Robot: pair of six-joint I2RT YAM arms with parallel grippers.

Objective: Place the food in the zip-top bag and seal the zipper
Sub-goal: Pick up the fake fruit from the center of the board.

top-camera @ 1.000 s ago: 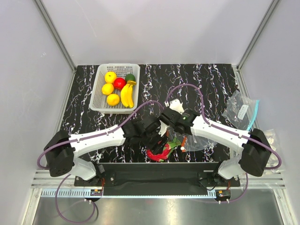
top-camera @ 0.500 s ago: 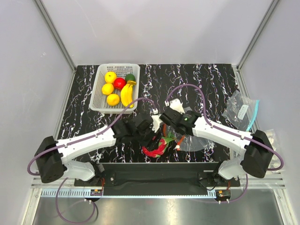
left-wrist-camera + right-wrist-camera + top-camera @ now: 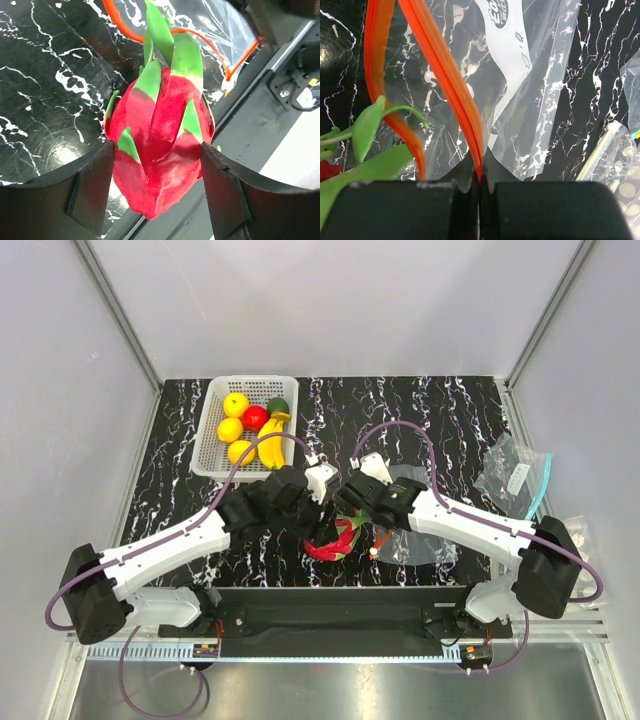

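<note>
Now, the left gripper clamps the dragon fruit, leaves just at the mouth of the zip-top bag; they could snag the zipper; the right gripper, pinched shut on that strip, might lose it.

The left gripper clamps the dragon fruit, with one dark finger pressed on each side of its red body and the blunt end nearest the jaws. The green leaves point away from the jaws, and their tips overlap the orange zipper of the clear bag, whose strip curves in loops just beyond the fruit. The black marbled table lies behind the fruit, off one jaw's side, and past the other jaw is the table's dark edge.
</note>
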